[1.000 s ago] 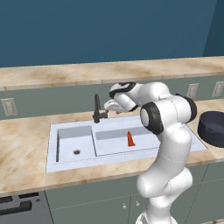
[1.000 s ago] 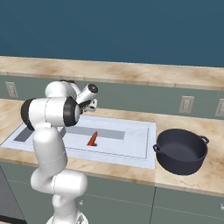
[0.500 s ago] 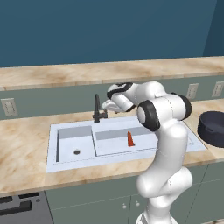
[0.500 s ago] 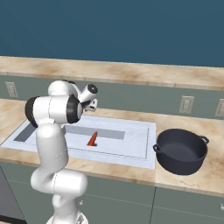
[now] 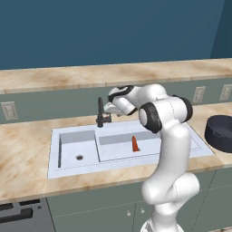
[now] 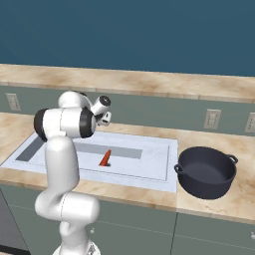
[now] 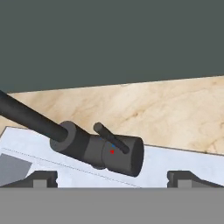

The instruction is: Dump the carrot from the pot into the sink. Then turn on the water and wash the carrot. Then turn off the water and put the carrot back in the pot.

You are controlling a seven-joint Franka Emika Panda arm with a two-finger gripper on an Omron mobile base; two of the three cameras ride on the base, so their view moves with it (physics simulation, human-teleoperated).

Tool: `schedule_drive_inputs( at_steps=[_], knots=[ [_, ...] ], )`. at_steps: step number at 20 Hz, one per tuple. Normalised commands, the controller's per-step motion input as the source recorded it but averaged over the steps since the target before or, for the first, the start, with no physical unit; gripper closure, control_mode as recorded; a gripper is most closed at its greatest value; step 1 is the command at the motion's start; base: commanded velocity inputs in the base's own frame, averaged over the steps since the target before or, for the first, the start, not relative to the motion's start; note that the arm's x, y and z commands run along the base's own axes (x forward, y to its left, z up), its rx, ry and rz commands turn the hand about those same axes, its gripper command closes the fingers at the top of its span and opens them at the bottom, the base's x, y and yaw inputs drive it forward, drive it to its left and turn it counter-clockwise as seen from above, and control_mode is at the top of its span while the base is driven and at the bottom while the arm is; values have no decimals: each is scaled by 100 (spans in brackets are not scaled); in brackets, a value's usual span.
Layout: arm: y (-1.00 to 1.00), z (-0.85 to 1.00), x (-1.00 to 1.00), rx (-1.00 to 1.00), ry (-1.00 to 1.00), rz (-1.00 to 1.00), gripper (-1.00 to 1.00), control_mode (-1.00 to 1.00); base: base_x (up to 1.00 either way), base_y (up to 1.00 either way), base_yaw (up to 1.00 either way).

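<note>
Overhead, teal wall (image 5: 113,31); below, marbled tan counter (image 5: 22,145) around sink (image 5: 72,136).

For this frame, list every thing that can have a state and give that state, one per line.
carrot: lying in the wider sink basin, out of the pot
pot: upright on the counter right of the sink, empty
sink: both basins dry-looking, carrot in the wider one
faucet: no stream visible from the spout
faucet lever: untouched, ahead of the open fingertips
gripper: open, holding nothing, close to the faucet
</note>
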Motion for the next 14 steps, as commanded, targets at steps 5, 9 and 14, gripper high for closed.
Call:
schedule_drive_inputs(
  at_steps=[5,9,14],
  knots=[
    [4,-9,21,0,0,-3,-100,-100,0,0,0],
    [5,-9,19,0,0,-3,-100,-100,0,0,0],
    [6,-10,20,0,0,-3,-100,-100,0,0,0]
  ],
)
